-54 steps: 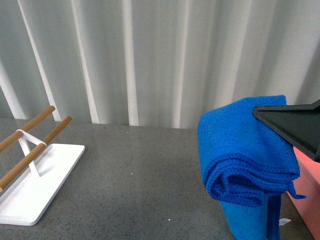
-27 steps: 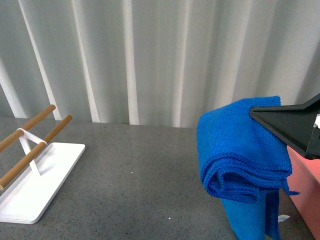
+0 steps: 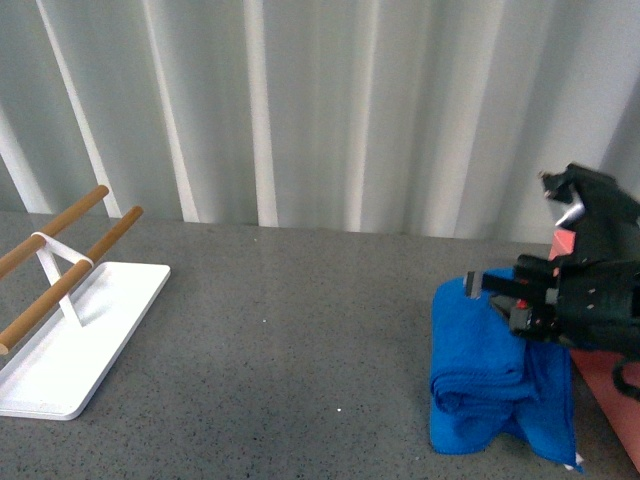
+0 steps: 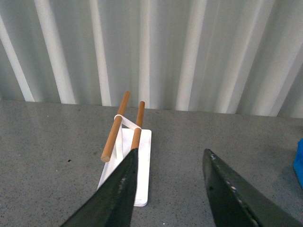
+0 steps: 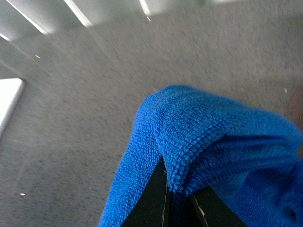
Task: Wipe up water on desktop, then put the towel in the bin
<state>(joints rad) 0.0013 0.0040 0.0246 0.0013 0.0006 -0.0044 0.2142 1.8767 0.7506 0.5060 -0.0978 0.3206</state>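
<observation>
The bright blue towel [image 3: 490, 385] hangs folded from my right gripper [image 3: 520, 305] at the right of the dark grey desktop [image 3: 280, 380], its lower folds low over the surface. In the right wrist view the black jaws pinch a fold of the towel [image 5: 203, 137], with my right gripper [image 5: 177, 191] shut on it. The salmon-pink bin [image 3: 610, 385] shows at the far right, partly behind the arm. My left gripper [image 4: 168, 187] is open and empty above the desktop [image 4: 52, 142]. A blue edge of the towel [image 4: 299, 163] shows at the border of the left wrist view.
A flat white tray [image 3: 70, 370] with two wooden rods [image 3: 60, 270] stands at the left of the desktop; it also shows in the left wrist view [image 4: 130, 165]. White corrugated panels [image 3: 300, 110] form the back wall.
My right gripper has swung away from the camera and lowered with the towel, which now hangs close to the desktop beside the bin. The tray has not moved.
</observation>
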